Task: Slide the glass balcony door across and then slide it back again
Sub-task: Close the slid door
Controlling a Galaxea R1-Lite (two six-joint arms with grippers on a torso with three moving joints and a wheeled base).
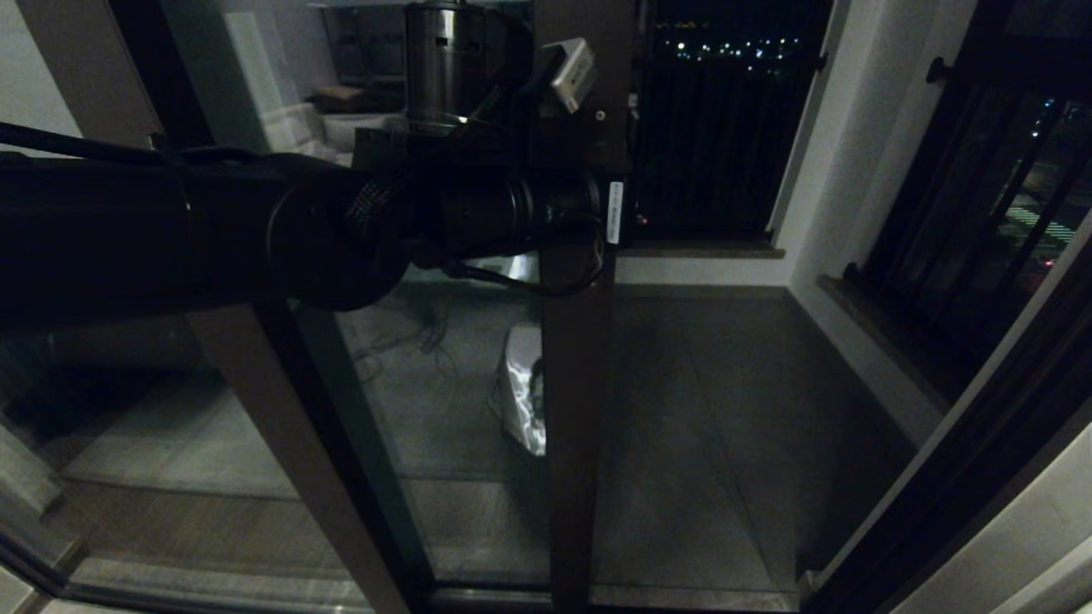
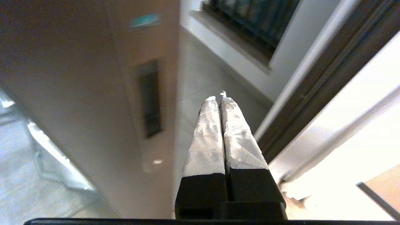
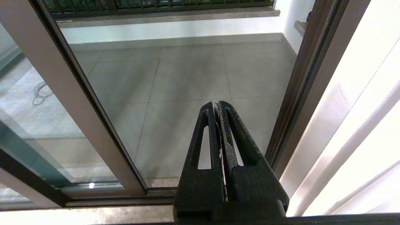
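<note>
- The left arm (image 1: pixel 171 230) lies nearest the head camera, a thick black limb stretched across from the left edge of the view to the stile of the glass balcony door (image 1: pixel 573 409).
- The left gripper (image 2: pixel 218 100) has its two tape-wrapped fingers (image 2: pixel 204 137) pressed together with nothing between them; in the wrist view they sit just beside the stile's edge, on the opening's side of it, though whether they touch it I cannot tell.
- A narrow black recessed handle slot (image 2: pixel 150 100) runs along the stile's face, near the fingers, with a small bright label (image 2: pixel 144 20) farther along the same face.
- The glass balcony door stands partway across the opening, its brown stile upright near the middle of the head view, its glass pane (image 1: pixel 444 409) to the left and grey floor tiles (image 1: pixel 699 409) open to the right.
- A wider brown post (image 1: pixel 281 443) slants to the left of the stile.
- The right gripper (image 3: pixel 218 107) points nearly level toward the opening, its black fingers closed on nothing, apart from the door.
- Black barred railings (image 1: pixel 981 213) line the balcony's right side.
</note>
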